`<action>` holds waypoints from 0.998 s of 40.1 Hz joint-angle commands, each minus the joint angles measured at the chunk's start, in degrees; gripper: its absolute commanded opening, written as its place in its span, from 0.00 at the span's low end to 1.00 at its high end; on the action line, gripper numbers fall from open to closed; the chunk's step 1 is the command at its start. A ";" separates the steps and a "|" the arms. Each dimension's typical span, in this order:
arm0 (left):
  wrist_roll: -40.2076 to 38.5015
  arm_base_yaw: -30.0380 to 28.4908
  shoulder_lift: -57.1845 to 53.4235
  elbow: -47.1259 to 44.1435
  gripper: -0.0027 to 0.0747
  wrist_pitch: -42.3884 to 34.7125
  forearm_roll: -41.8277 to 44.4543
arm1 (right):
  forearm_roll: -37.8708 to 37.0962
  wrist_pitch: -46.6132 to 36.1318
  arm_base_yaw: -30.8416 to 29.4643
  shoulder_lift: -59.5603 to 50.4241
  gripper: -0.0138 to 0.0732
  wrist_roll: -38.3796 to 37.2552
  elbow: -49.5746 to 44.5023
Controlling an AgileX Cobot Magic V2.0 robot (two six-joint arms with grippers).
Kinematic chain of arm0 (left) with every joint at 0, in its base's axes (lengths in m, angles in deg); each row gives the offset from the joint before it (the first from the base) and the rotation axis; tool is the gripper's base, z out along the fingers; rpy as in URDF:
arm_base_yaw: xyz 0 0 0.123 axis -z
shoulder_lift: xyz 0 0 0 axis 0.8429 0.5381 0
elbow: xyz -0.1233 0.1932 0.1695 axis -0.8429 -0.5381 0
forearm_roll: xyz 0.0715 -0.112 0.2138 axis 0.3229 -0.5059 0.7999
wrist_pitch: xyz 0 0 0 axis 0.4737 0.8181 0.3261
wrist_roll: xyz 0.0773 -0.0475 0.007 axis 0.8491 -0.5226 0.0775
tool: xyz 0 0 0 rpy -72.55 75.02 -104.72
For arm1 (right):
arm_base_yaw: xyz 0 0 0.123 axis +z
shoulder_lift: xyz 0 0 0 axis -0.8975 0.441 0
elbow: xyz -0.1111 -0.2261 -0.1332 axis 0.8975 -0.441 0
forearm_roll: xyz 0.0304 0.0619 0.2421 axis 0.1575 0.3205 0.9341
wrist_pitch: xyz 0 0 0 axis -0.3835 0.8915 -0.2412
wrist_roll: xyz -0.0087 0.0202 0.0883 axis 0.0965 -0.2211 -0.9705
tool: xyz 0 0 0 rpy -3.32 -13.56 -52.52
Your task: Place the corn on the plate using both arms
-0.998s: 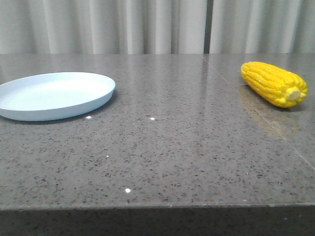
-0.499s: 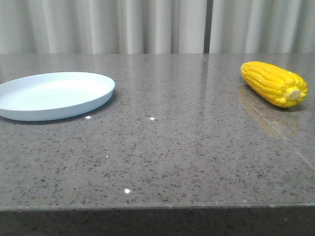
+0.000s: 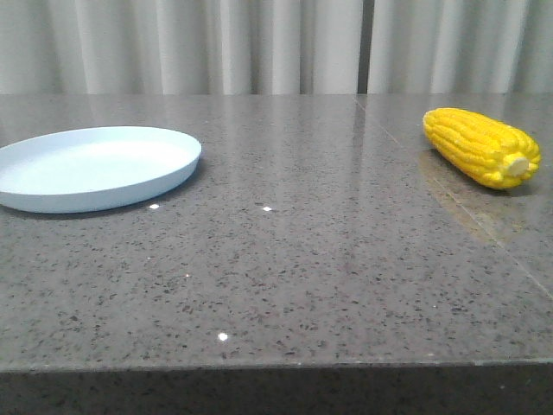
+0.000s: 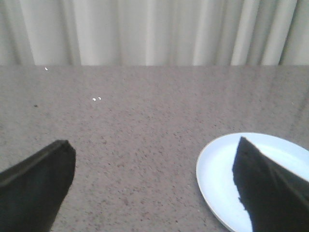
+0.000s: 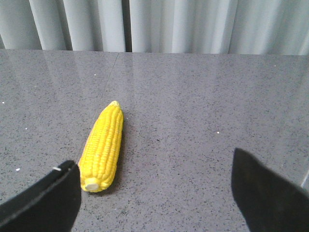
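The yellow corn [image 3: 480,145] lies on the grey stone table at the far right, its pale stub end toward the camera. It also shows in the right wrist view [image 5: 102,146], just ahead of one finger. The pale blue plate [image 3: 95,166] sits empty at the left, and its rim shows in the left wrist view [image 4: 212,164]. My left gripper [image 4: 154,188] is open and empty, one finger over the plate. My right gripper [image 5: 154,193] is open and empty, short of the corn. Neither gripper shows in the front view.
The speckled grey table [image 3: 285,259] ends at a front edge low in the front view. A seam [image 3: 449,199] runs across it near the corn. Pale curtains [image 3: 276,43] hang behind the far edge.
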 commanded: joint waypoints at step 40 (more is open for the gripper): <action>0.39 7.92 54.75 34.90 0.62 24.44 -2.92 | 0.34 -4.46 -0.29 0.73 0.91 0.48 2.14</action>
